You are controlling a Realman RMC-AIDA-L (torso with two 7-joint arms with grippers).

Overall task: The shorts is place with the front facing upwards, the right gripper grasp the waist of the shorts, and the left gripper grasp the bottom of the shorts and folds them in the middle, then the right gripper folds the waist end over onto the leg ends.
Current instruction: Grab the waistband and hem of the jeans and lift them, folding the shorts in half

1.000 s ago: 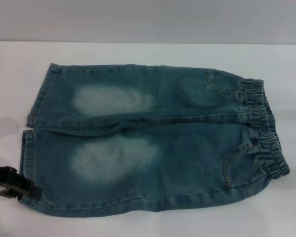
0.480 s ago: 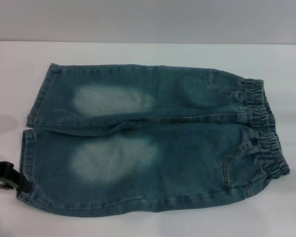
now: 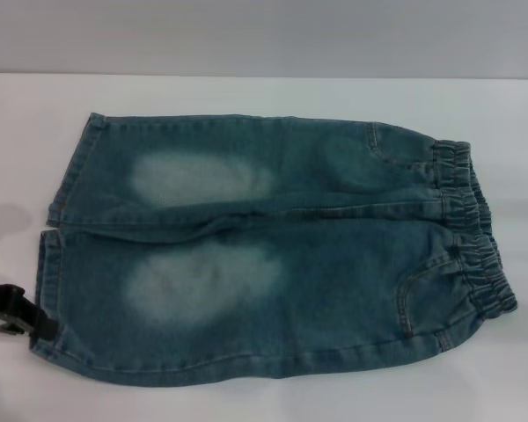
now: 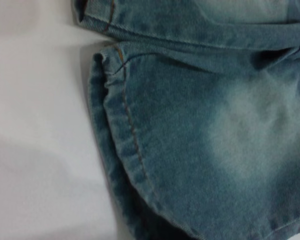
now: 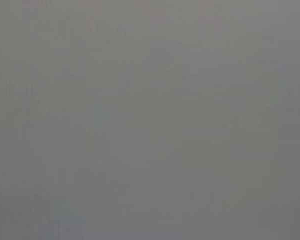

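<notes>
Blue denim shorts (image 3: pixel 273 255) lie flat and front up on the white table (image 3: pixel 246 92). Their elastic waist (image 3: pixel 471 237) is on the right. The bottom of the shorts, two stitched leg hems (image 3: pixel 57 229), is on the left. My left gripper (image 3: pixel 37 328) shows as a black claw at the picture's left edge, its tip at the near leg's hem corner. The left wrist view looks down on that near hem (image 4: pixel 117 150) and the slit between the legs (image 4: pixel 155 45). My right gripper is out of view, and its wrist view is plain grey.
A grey wall (image 3: pixel 264 35) rises behind the table's far edge. White tabletop (image 4: pixel 35 125) lies bare to the left of the hems and beyond the waist (image 3: pixel 519 158) on the right.
The left gripper has drawn back a little to the left along the near hem corner. The shorts have not moved.
</notes>
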